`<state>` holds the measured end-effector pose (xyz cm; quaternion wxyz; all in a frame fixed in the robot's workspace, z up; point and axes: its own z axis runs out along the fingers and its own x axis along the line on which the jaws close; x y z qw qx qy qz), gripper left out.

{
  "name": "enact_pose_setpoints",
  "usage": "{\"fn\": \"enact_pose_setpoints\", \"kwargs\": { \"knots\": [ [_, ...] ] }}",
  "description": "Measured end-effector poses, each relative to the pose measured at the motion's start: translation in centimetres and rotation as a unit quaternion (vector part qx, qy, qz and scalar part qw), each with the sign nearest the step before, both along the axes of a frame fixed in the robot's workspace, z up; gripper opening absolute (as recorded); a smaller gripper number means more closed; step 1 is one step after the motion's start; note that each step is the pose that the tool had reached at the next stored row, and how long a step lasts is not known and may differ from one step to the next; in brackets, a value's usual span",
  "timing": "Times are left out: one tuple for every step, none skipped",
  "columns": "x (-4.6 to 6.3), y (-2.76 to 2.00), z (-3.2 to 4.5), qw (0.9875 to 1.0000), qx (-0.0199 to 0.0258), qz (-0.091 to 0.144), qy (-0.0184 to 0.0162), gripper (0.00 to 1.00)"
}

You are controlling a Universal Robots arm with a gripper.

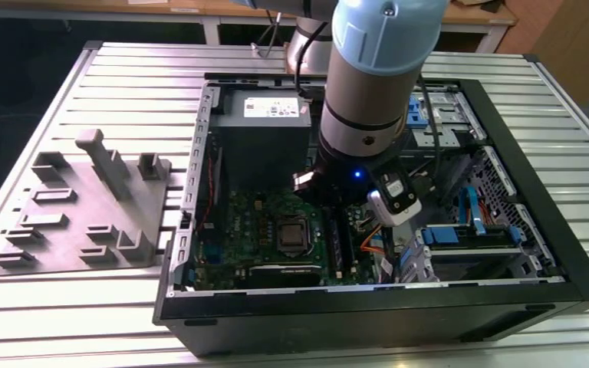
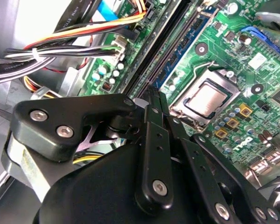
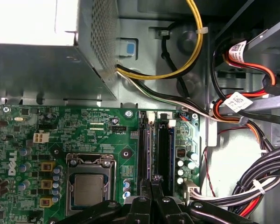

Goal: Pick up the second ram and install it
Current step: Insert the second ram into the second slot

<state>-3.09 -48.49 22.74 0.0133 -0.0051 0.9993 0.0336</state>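
Robotics lab or workshop, slotted aluminium bench [image 1: 120,92], opened computer case [image 1: 376,322], grey parts fixture [image 1: 70,230], robot arm [image 1: 376,77]

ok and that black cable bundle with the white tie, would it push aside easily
Probably floppy: the cable bundle curves loosely. It would likely spring back, since a white tie binds the strands together.

Green motherboard [image 3: 98,130]; black gripper [image 3: 151,182]; yellow, red, black cables [image 3: 197,37].

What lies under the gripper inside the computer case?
The green motherboard, with its processor socket and long memory slots running beneath the gripper. The gripper's body covers the slots' near ends, so what sits in them there is hidden.
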Motion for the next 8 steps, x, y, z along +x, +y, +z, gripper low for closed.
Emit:
{"fn": "enact_pose_setpoints", "kwargs": {
  "knots": [
    [0.03, 0.00, 0.00, 1.0000, 0.0000, -0.001, 0.0000, 0.11],
    [0.06, 0.00, -0.01, 1.0000, 0.0000, -0.001, 0.0000, 0.11],
    [0.07, 0.00, -0.01, 1.0000, 0.0000, -0.002, 0.0000, 0.11],
    [0.07, 0.00, -0.01, 1.0000, -0.0001, -0.002, 0.0000, 0.11],
    [0.08, 0.00, -0.02, 1.0000, -0.0001, -0.002, 0.0000, 0.11],
    [0.11, 0.00, -0.03, 1.0000, -0.0001, -0.003, 0.0000, 0.11],
    [0.16, 0.00, -0.04, 1.0000, 0.0000, -0.004, 0.0000, 0.11],
    [0.18, 0.00, -0.06, 1.0000, 0.0000, -0.005, 0.0000, 0.11]
  ]
}}
